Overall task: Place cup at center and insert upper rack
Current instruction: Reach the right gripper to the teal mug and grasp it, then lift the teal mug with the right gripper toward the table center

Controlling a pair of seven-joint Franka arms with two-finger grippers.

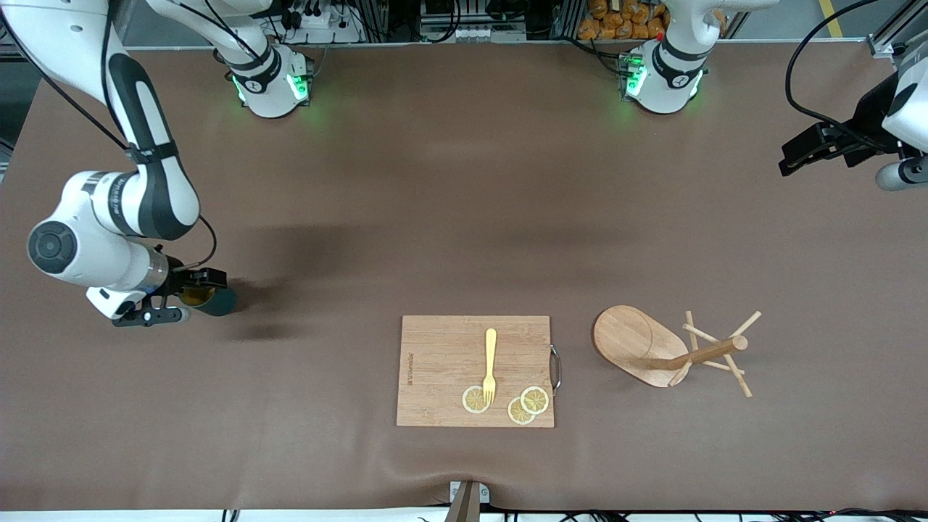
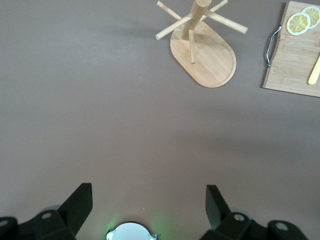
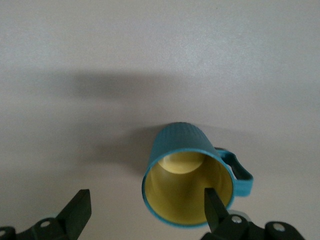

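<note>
Teal cup (image 3: pixel 187 175) off-centre below open right pincer (image 3: pixel 145 210), no finger inside the rim yet: could tip; left pincer (image 2: pixel 149 205) open, waiting over tabletop (image 1: pixel 464 217).

A ribbed, matt teal cup (image 3: pixel 189 175) with a smooth yellow interior; a pale wooden upper rack (image 1: pixel 670 348) and grained wooden cutting board (image 1: pixel 442 366) on a matt brown tablecloth (image 1: pixel 435 203).

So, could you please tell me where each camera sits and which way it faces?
Front: high across the table, facing both bases; both arms show.
Left wrist: on that arm, looking at the upper rack; the open left tool shows.
Right wrist: above the cup; the open right tool shows.
Front and left wrist share the upper rack.
</note>
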